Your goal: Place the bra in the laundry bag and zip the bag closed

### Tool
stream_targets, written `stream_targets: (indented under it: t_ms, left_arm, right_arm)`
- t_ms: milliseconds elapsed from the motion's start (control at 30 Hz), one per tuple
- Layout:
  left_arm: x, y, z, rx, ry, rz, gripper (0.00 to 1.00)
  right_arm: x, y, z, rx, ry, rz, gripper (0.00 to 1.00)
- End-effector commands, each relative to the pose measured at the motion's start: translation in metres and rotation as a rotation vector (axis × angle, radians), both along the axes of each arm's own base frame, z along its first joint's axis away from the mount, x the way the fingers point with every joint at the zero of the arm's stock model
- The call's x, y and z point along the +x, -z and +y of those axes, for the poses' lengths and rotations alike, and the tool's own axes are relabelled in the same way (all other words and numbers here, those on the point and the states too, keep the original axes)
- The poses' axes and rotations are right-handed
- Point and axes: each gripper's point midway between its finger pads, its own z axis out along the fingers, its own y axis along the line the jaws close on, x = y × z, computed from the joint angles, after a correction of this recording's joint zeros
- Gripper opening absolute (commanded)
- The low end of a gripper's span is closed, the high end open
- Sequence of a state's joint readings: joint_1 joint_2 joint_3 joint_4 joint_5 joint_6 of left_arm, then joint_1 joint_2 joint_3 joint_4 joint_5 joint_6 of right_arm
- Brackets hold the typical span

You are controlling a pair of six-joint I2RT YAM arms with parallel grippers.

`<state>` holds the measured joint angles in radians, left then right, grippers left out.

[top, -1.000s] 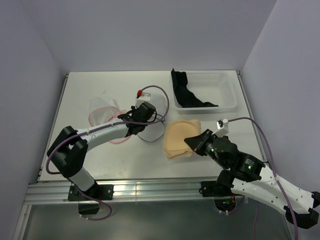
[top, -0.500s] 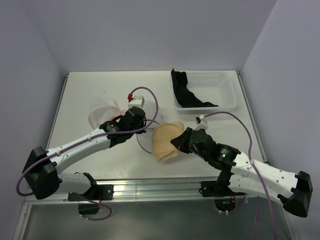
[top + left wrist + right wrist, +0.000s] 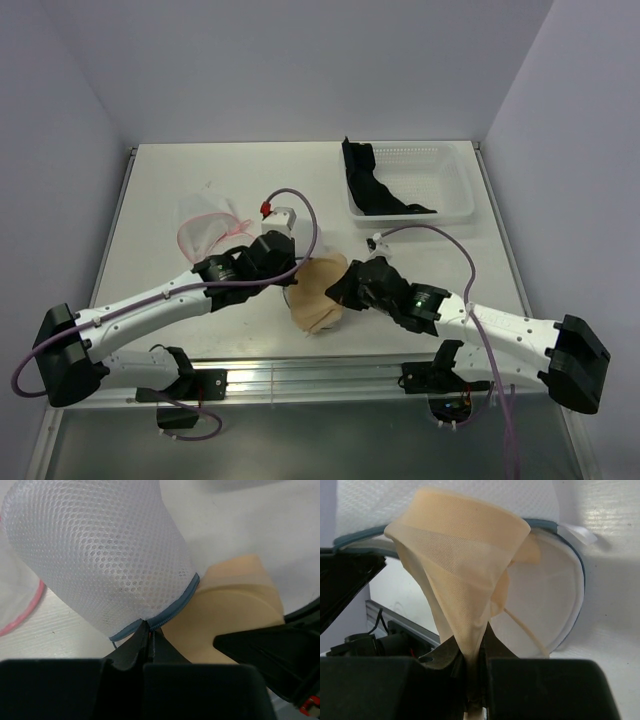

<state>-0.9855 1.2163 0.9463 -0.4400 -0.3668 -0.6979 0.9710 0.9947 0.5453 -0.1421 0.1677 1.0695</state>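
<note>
The beige bra hangs bunched at the table's front centre, pinched in my right gripper. In the right wrist view the bra rises from the shut jaws in front of the bag's round open mouth. The white mesh laundry bag has a blue zipper rim. My left gripper is shut on that rim and holds the bag up. From above, the left gripper sits just left of the bra, and the bag is mostly hidden under it.
A white basket at the back right holds a black garment. A second mesh bag with pink trim lies at the left. The table's front rail runs just below the bra.
Both grippers have moved toward the table's front. The right gripper has carried the bra from the middle right up against the bag held by the left gripper.
</note>
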Motion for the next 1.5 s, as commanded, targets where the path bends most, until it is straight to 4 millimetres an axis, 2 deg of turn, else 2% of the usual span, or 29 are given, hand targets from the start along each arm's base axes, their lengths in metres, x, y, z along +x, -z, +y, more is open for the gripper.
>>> stream_targets:
  t_ms: [0,133,367,500,667,967,1200,1467]
  left_arm:
    - [-0.011,-0.005,-0.005,-0.036,0.009,0.010,0.00]
    - [-0.021,-0.004,-0.012,-0.046,0.041,0.022,0.00]
    - [-0.042,0.004,-0.016,-0.028,0.088,0.056,0.00]
    - [-0.056,0.015,-0.017,-0.020,0.125,0.089,0.00]
    - [-0.072,0.026,-0.021,-0.015,0.176,0.112,0.00]
    - [-0.088,0.031,-0.037,-0.061,0.292,0.124,0.00]
    - [-0.095,0.014,-0.054,-0.152,0.384,0.090,0.00]
    - [-0.093,-0.012,-0.068,-0.237,0.452,0.001,0.00]
  right_arm:
    - [0.002,0.001,0.010,0.032,-0.011,-0.011,0.00]
    - [0.007,0.014,0.013,0.001,0.004,0.008,0.00]
    - [0.034,0.011,0.006,-0.015,0.082,-0.014,0.00]
    - [0.046,0.012,-0.001,-0.002,0.104,-0.008,0.00]
    - [0.061,-0.006,0.001,0.062,0.114,-0.037,0.00]
    - [0.062,-0.015,0.021,0.154,0.052,-0.016,0.00]
    - [0.058,-0.017,0.043,0.266,0.001,0.024,0.00]
    - [0.054,-0.004,0.057,0.238,-0.014,0.041,0.00]
